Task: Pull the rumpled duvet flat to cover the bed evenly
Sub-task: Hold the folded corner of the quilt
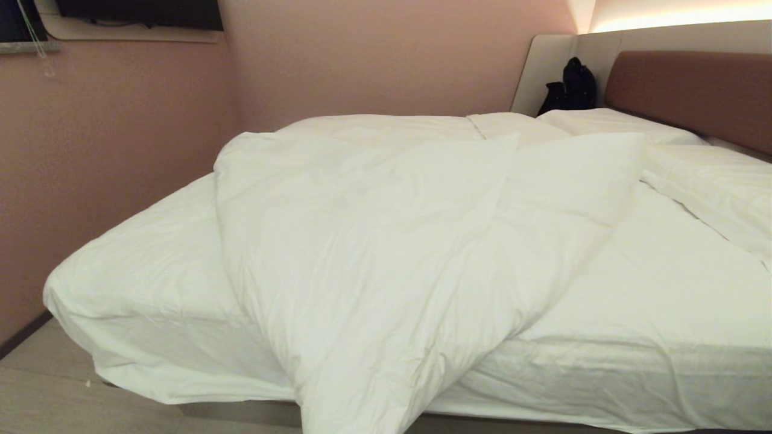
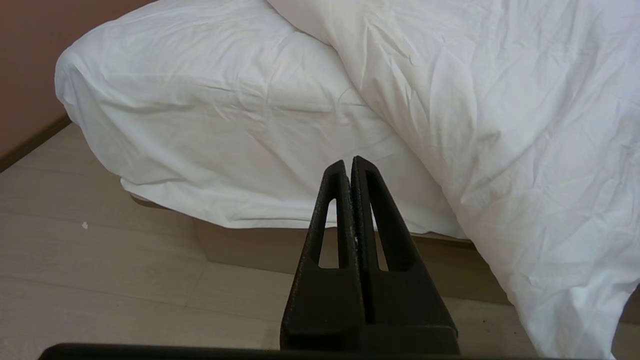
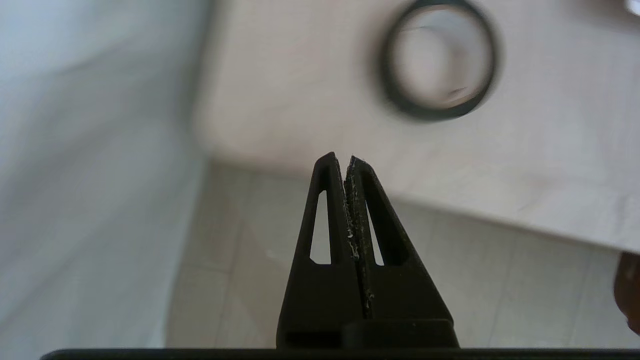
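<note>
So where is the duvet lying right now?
In the head view the duvet lies bunched diagonally across the middle of the bed, one corner spilling over the near edge toward the floor, with the pillows to its right.

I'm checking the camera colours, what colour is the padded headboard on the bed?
Reddish-brown headboard; the head view shows it best.

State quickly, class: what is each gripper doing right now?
Left gripper: closed, holding nothing, short of the duvet.
Right gripper: closed, holding nothing, over the floor.
</note>
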Motion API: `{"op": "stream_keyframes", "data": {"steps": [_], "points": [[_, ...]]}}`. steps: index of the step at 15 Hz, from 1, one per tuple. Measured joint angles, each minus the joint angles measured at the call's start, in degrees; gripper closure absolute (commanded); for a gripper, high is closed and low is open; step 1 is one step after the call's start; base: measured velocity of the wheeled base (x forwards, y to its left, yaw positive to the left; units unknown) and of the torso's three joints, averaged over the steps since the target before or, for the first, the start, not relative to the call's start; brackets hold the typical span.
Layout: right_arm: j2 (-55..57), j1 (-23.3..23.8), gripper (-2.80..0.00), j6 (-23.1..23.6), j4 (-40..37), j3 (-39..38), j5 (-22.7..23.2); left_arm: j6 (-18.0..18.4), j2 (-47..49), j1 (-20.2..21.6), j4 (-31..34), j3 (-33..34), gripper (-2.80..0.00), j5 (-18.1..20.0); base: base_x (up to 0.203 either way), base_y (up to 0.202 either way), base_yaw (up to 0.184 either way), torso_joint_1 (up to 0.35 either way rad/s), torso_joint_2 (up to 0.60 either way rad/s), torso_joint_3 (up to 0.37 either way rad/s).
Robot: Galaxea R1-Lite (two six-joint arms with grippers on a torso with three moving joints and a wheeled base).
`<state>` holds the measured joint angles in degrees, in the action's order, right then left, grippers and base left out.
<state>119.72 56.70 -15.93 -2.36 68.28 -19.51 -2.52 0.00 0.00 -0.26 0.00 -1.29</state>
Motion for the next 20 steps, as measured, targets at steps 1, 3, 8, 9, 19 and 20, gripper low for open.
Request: {"op": "stream_keyframes", "data": {"steps": [1,3,8,9,19,20], "points": [[-1.3,-1.6,0.00,-0.3,0.0,-0.7,0.0,0.0,0.0,0.0,0.0,0.0,0.00,0.0,0.000,0.000,0.000,0.000,0.00,0.000],[-3.9,-4.5,0.00,-1.2,-0.2,-1.9,0.1,0.0,0.0,0.0,0.0,0.0,0.00,0.0,0.000,0.000,0.000,0.000,0.00,0.000],[-12.4,-16.2,0.00,-4.0,-0.2,-7.0,0.1,0.0,0.0,0.0,0.0,0.0,0.00,0.0,0.000,0.000,0.000,0.000,0.00,0.000],[-14.0,-18.2,0.00,-4.7,-0.2,-7.8,0.0,0.0,0.0,0.0,0.0,0.0,0.00,0.0,0.000,0.000,0.000,0.000,0.00,0.000],[-25.1,-35.6,0.00,-8.5,-0.2,-8.5,-0.1,0.0,0.0,-0.1,0.0,0.0,0.00,0.0,0.000,0.000,0.000,0.000,0.00,0.000],[-26.4,-37.8,0.00,-8.5,-0.2,-8.5,-0.2,0.0,0.0,0.0,0.0,0.0,0.00,0.0,0.000,0.000,0.000,0.000,0.00,0.000]]}}
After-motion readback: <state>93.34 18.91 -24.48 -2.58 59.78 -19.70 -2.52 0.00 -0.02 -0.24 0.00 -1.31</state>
